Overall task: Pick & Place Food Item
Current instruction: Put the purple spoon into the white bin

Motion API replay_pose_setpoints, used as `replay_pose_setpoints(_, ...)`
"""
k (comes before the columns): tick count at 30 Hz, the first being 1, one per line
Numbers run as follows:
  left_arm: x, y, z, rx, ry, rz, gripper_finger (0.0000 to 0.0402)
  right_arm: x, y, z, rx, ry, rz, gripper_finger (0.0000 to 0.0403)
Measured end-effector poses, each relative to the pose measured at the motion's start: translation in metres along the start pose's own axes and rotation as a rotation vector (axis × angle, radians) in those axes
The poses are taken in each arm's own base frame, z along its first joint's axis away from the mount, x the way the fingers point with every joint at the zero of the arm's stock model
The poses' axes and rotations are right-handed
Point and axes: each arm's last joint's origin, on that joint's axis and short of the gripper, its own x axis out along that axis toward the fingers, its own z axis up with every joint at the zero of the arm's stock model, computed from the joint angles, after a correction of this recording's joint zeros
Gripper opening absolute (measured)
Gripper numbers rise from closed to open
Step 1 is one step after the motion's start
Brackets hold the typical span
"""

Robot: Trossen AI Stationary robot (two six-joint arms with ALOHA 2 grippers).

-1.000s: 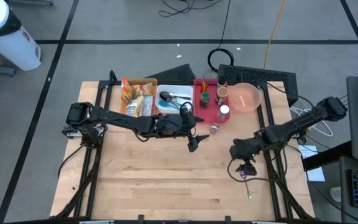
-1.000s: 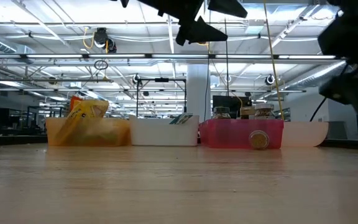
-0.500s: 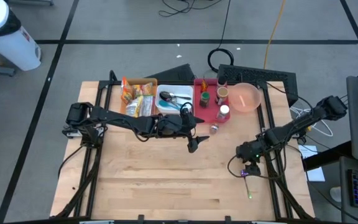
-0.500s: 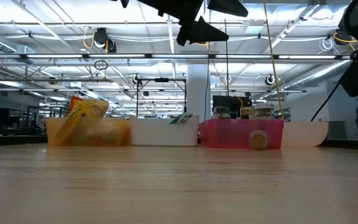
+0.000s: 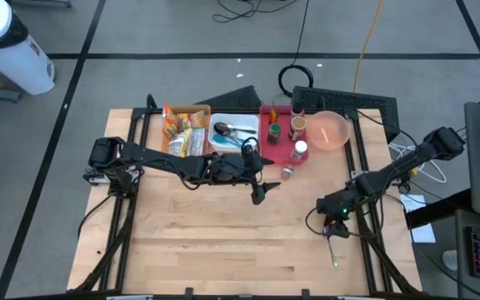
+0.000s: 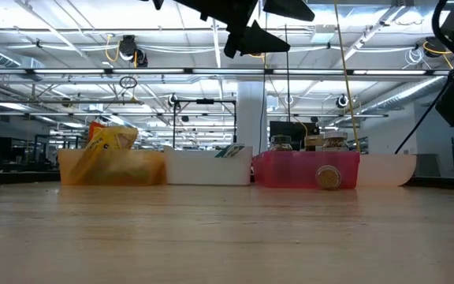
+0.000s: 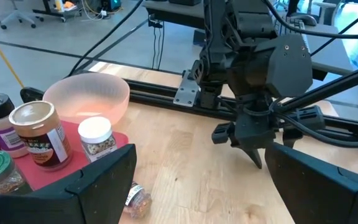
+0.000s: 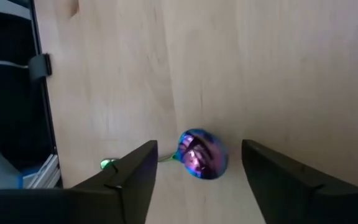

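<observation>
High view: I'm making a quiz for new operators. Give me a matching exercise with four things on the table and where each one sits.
Things:
1. pink bowl
2. iridescent spoon
3. small jar on its side
4. snack packets

Places:
A. in the orange bin
B. on the bare table, under the right gripper
C. on the table just in front of the red tray
D. right of the red tray, at the table's far edge

Pairs: 1-D, 2-B, 3-C, 4-A

pink bowl beside jars, right claw over wooden table
</observation>
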Motion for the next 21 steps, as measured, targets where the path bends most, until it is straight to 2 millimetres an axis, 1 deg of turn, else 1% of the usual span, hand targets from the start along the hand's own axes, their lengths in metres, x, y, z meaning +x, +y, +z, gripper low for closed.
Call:
replay_pose_setpoints(10, 0.0000, 0.0000, 0.0000, 0.000, 0.000, 0.000, 0.0365, 0.0032, 0.0048, -0.0055, -0.039, 0.022, 0.005, 0.0148)
replay_pose_setpoints(14, 0.0000, 0.0000, 0.0000, 0.000, 0.000, 0.000, 0.0365, 0.0033, 0.0040, -0.0054, -0.096, 0.011, -0.011, 0.0098)
replay_pose_setpoints(19, 0.0000, 0.0003, 0.0003, 0.000, -0.001, 0.001, 0.0365, 0.0033, 0.0023, -0.0032, -0.228, -0.058, -0.083, 0.0021)
replay_pose_setpoints(21, 0.0000, 0.0005, 0.0003, -0.001, -0.001, 0.002, 0.0365, 0.0030, 0.0027, -0.0004, -0.272, -0.107, -0.110, 0.0009)
